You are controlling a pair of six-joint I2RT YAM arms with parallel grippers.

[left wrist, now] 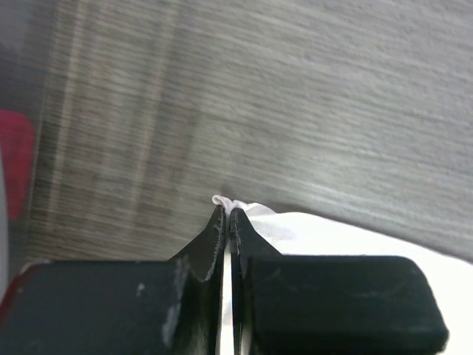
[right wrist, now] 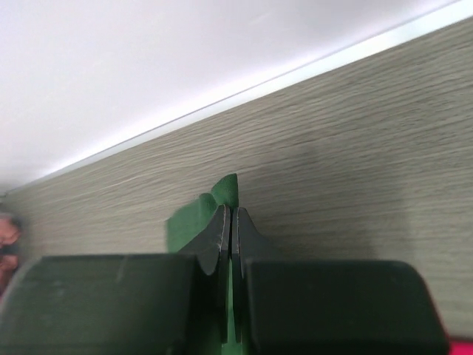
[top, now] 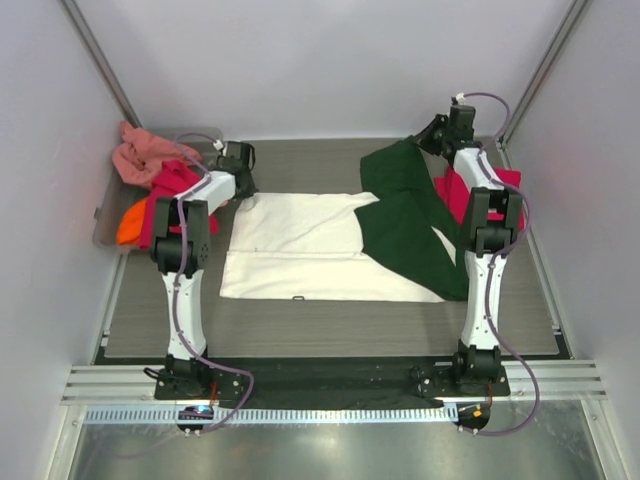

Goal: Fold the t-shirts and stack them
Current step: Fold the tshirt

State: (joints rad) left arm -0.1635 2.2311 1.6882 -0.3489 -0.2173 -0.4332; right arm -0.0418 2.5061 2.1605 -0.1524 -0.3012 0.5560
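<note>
While both arms reached toward the far side of the table, the grey plastic tray sat at the far left against the wall. It held a heap of t-shirts: a salmon one on the far side, a magenta one next to it, and an orange one at the near end.

Just right of the tray, the left gripper was down at the far-left corner of the cream-white t-shirt. In the left wrist view its jaws were pressed together with a small fold of the white cloth nipped between the fingertips, the puckered edge poking out just past the tips.

The cream-white t-shirt lay spread flat across the middle of the table. Its pale body ran from the left gripper toward the right, where its dark green part was drawn up in a long diagonal band toward the far-right corner.

At the top of that band the right gripper was also closed. In the right wrist view a bit of the green cloth was pinched between its jaws, near the back wall.

Furthest right, the crimson-pink t-shirt lay on the table under the right arm, touching the green band's edge.
</note>
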